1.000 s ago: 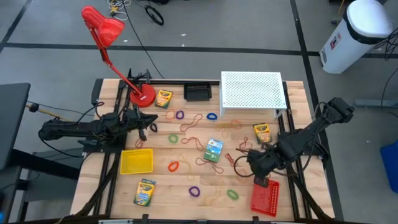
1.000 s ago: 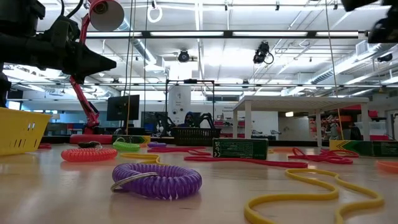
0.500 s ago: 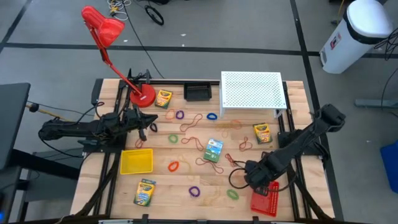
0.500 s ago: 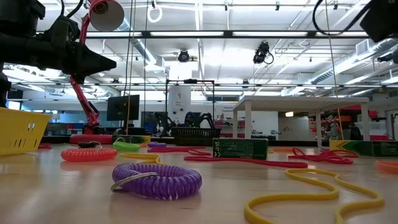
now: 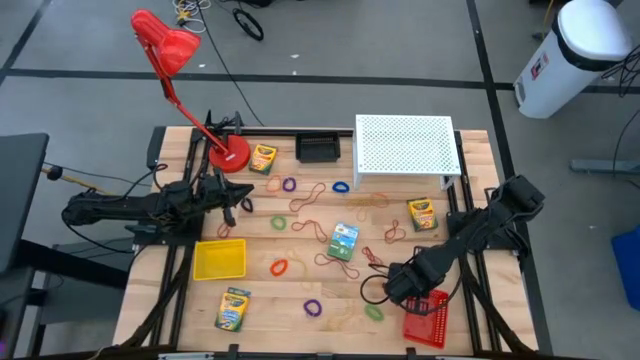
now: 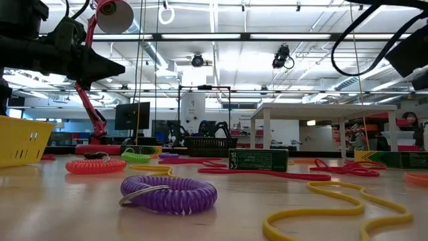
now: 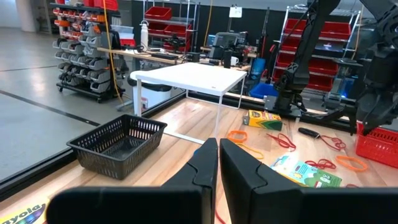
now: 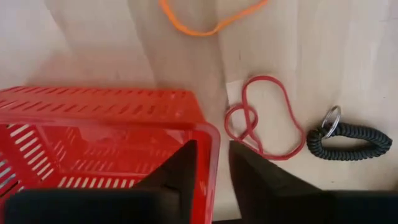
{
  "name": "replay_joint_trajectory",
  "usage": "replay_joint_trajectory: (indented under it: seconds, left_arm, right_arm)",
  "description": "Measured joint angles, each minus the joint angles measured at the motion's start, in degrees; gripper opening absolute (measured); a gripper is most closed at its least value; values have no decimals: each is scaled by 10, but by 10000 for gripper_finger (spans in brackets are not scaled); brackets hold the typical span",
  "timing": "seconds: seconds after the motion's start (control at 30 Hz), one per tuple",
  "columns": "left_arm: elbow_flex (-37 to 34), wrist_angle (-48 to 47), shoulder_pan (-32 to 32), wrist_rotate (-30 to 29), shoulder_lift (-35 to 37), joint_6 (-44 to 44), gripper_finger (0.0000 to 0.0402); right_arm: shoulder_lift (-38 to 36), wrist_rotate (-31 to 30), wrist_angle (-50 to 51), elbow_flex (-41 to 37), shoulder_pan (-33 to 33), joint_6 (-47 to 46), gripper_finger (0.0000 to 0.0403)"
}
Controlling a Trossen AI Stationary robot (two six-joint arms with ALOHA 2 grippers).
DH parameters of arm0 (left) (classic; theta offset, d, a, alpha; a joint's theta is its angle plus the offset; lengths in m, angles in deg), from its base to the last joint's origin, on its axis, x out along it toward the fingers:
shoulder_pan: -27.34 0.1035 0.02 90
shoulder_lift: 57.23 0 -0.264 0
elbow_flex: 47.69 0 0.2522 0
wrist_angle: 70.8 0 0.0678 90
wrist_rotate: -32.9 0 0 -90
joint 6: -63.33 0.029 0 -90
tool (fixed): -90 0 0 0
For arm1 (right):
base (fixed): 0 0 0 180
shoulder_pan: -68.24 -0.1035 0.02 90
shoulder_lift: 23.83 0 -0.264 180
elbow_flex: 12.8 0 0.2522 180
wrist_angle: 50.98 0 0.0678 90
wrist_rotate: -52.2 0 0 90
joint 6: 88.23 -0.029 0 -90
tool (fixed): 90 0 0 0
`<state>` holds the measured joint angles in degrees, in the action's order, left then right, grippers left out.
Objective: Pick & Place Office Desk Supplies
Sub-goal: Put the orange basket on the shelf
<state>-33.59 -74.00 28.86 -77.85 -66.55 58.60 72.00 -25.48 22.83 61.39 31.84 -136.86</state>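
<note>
At the near right corner of the bench (image 5: 470, 215), the right pincer (image 5: 400, 287) hangs over the inner rim of the red basket (image 5: 427, 318). Its fingers stand a little apart, a narrow gap between them, nothing pinched that I can see. In its wrist view the fingertips straddle the basket wall, with a red rubber band (image 8: 261, 118) twisted on the wood just beside the basket, a dark coiled key ring (image 8: 348, 140) next to that, and an orange band (image 8: 211, 18) farther off. Basket looks empty where visible.

The left pincer (image 5: 238, 196) waits over the left side near the lamp (image 5: 185, 75), fingers pressed together, holding nothing.

Rest of the supplies are loose: crayon boxes (image 5: 233, 309) near the front left, by the lamp base, at centre and right of centre; bands scattered across the middle; yellow basket (image 5: 219, 259) at left, black basket (image 5: 317, 148) at the back beside a white shelf (image 5: 405, 147).

Step, as I judge it: right arm is closing on the red basket's rim to grab it. Next move calls for closing the fingers on the rim and pulling the basket.
</note>
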Motion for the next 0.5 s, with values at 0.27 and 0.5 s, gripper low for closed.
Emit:
replay_joint_trajectory:
  seconds: [0.27, 0.5]
  left_arm:
    - [0, 0, 0, 0, 0, 0, 26]
    - [0, 0, 0, 0, 0, 0, 26]
  right_arm:
    - [-30, 3, 7, 0, 22, -38, 16]
    - [-111, -42, -21, 0, 94, -110, 10]
